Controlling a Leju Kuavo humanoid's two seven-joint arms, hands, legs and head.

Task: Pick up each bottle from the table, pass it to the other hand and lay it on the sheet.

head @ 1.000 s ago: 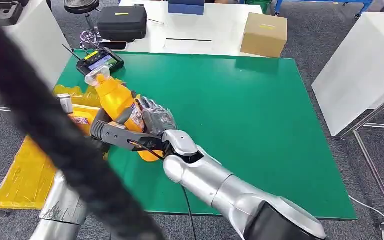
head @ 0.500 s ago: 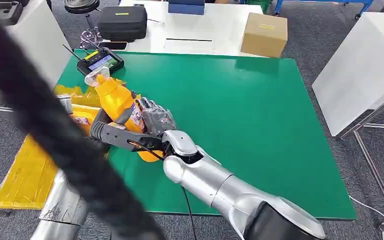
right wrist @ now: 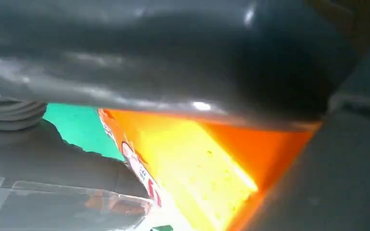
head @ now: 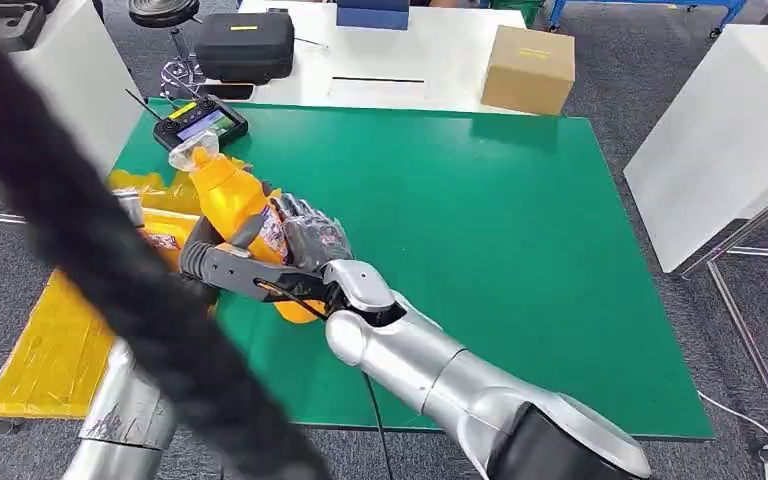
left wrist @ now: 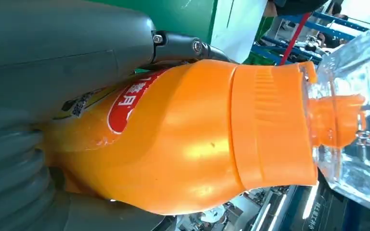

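The right hand (head: 310, 240) is open at the label band of the orange bottle (head: 235, 200), while the left hand (head: 200, 262) is clasping the bottle's lower body. Only the left hand is holding it above the green table's edge, just beside the yellow sheet (head: 45, 345). The bottle's long axis is tilting, clear cap pointing away toward the controller (head: 198, 123), with the sheet lying on the left hand's side.
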